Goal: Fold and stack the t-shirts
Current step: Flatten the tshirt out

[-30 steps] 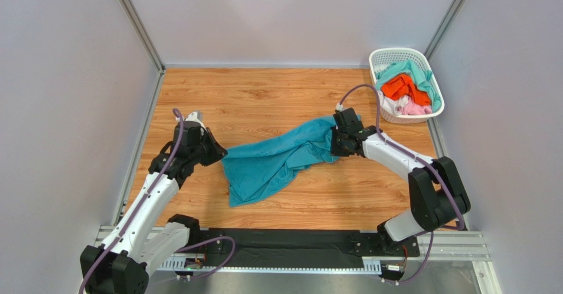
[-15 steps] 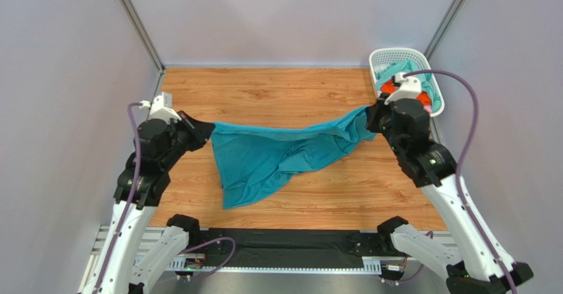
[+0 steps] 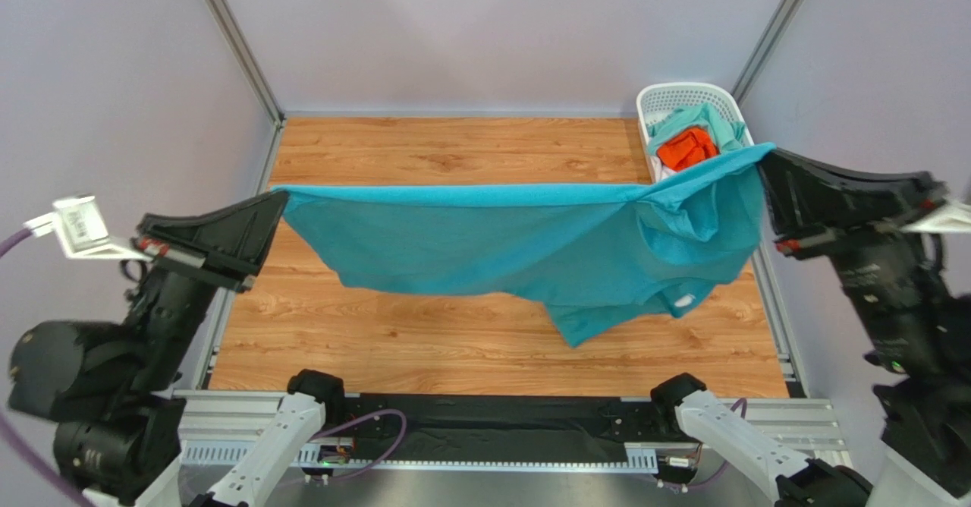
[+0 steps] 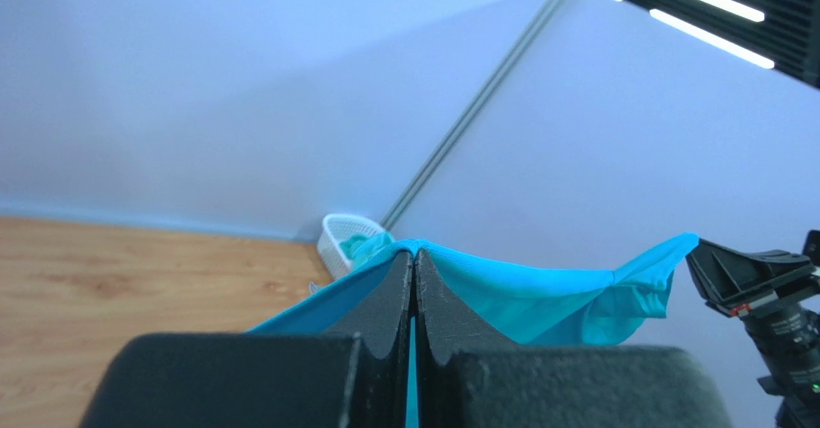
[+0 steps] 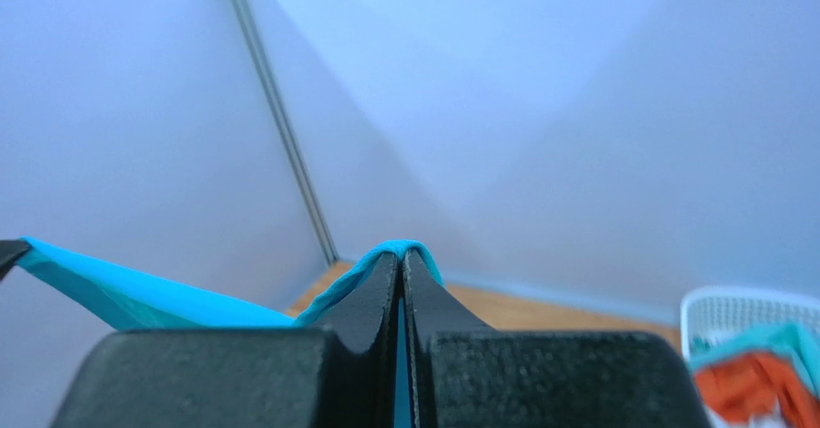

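1 teal tee (image 3: 490, 240) — hung btw L pincer (image 3: 277, 197), R pincer (image 3: 763, 159)

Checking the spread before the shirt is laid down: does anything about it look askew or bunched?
Yes. The teal t-shirt, stretched in the air between the left tool and right tool, hangs unevenly: its left part is flat, but the right part is doubled over and sags lower, with the white label showing.

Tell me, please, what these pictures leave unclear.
Top view: wooden table beneath the teal-blue fabric t-shirt, hidden by it.
Top view: white plastic lattice basket, contents partly under the shirt's corner.
Top view: small white neck label, too small to read.
Wrist views: most of the shirt, behind the fingers.
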Robot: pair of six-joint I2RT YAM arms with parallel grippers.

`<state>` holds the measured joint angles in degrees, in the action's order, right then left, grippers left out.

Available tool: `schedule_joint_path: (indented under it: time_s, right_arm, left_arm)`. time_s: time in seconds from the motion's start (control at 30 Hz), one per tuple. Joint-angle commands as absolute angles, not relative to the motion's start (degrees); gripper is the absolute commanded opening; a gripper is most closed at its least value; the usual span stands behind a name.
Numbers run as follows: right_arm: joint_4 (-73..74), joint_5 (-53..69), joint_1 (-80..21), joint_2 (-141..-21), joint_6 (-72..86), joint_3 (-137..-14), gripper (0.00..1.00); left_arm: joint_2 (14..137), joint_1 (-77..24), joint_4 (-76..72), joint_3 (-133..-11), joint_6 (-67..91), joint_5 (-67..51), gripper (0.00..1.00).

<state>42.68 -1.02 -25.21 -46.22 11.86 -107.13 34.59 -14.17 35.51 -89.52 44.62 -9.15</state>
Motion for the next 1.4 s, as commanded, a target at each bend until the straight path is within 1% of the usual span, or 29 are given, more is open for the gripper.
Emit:
schedule_joint_path:
  time_s: [0.0,0.1,0.13,0.23,0.4,0.5,0.53,0.6,0.63,0.67,0.7,0.8,0.83,0.87,0.9,0.93,0.97,1.0,1.03,1.07,1.1,1.13,1.17,1.2,1.23,1.3,1.37]
  right_arm:
    - [46.66,8.07,-25.31,-49.56,9.67,-118.51,0.0]
    - [48.69,12.91,-25.31,-52.64,10.02,-127.05,0.0]
    - [48.95,14.92,-25.31,-53.69,10.11,-128.13,0.0]
    - [49.04,14.77,-25.31,-54.93,9.85,-130.08,0.0]
    - [46.85,10.99,-25.31,-57.74,6.52,-128.94,0.0]
    - [45.97,7.13,-25.4,-61.08,4.58,-126.31,0.0]
    - [44.75,3.99,-25.31,-62.65,3.18,-123.51,0.0]
    - [42.9,0.28,-25.23,-64.24,1.59,-119.38,0.0]
    - [40.8,-4.17,-25.22,-66.25,0.28,-117.62,0.0]
    - [39.56,-6.22,-25.14,-67.49,0.26,-113.42,0.0]
    - [38.42,-7.63,-24.27,-68.89,-1.48,-111.9,0.0]
    - [34.9,-6.51,-20.67,-75.66,-1.58,-104.96,0.0]
    - [32.46,-3.72,-19.52,-79.24,-1.41,-103.11,0.0]
    - [30.78,-2.47,-17.95,-81.02,-1.23,-99.01,0.0]
    - [27.8,-0.37,-17.23,-84.86,-1.32,-97.23,0.0]
    - [26.29,2.0,-16.62,-87.08,-0.62,-95.73,0.01]
    - [25.06,3.15,-15.74,-89.36,-0.35,-94.49,0.03]
    - [24.35,4.12,-15.38,-94.78,1.39,-94.13,0.07]
    - [24.61,4.13,-15.29,-97.62,2.36,-94.91,0.12]
    - [25.48,4.39,-15.21,-100.34,3.16,-96.14,0.22]
    - [26.45,4.83,-15.29,-105.16,3.25,-99.2,0.27]
    - [29.15,4.83,-15.12,-107.29,3.51,-100.97,0.37]
    - [30.83,5.1,-15.2,-109.05,3.52,-102.55,0.51]
    - [32.85,5.45,-15.12,-111.68,3.17,-104.57,0.95]
    - [36.96,5.45,-15.2,-112.67,3.34,-107.64,1.0]
    - [39.98,3.79,-15.21,-112.86,5.0,-108.63,1.0]
    - [40.17,3.78,-15.21,-110.93,5.71,-105.22,1.0]
  left_arm:
    - [35.33,-14.24,36.47,-96.05,46.58,-12.39,0.0]
    - [35.42,-14.24,36.91,-100.71,46.41,-12.65,0.0]
    - [35.42,-14.24,37.0,-101.68,46.32,-12.66,0.0]
    - [35.86,-14.24,37.09,-103.62,45.71,-12.13,0.0]
    - [38.75,-14.24,37.18,-101.87,43.77,-7.4,0.0]
    - [41.64,-14.24,37.18,-98.19,42.72,-1.69,0.0]
    - [42.62,-14.24,37.09,-97.04,42.28,-0.1,0.0]
    - [46.13,-14.24,37.09,-93.18,40.79,6.83,0.0]
    - [47.45,-14.24,36.92,-91.86,40.17,9.38,0.0]
    - [50.77,-14.24,36.3,-88.89,39.73,14.45,0.0]
    - [52.71,-14.24,35.52,-87.29,37.99,16.59,0.0]
    - [61.85,-14.15,34.19,-82.8,36.57,22.93,0.0]
    - [64.49,-13.98,33.49,-81.23,35.34,23.9,0.0]
    - [70.08,-13.54,32.96,-80.52,34.72,24.52,0.03]
    - [73.27,-13.19,32.61,-80.07,34.63,25.13,0.08]
    - [79.83,-12.75,32.69,-79.81,34.8,26.01,0.12]
    - [83.2,-11.79,33.3,-80.24,35.15,26.1,0.21]
    - [86.54,-11.26,34.88,-81.29,35.68,26.19,0.33]
    - [89.88,-10.81,38.02,-83.91,36.47,26.37,0.65]
    - [95.74,-10.2,39.54,-85.41,36.91,26.98,0.84]
    - [98.32,-10.02,40.77,-86.73,37.09,27.24,0.99]
    - [100.52,-9.85,43.48,-89.71,37.26,26.46,1.0]
    - [103.59,-9.76,44.9,-91.04,37.44,25.93,1.0]
    - [104.41,-9.76,45.52,-91.92,37.27,25.23,1.0]
    - [104.68,-9.76,45.44,-92.02,37.0,24.27,1.0]
    - [103.89,-9.76,45.53,-91.24,36.56,23.03,1.0]
    - [101.53,-9.76,45.35,-88.69,36.48,21.81,1.0]
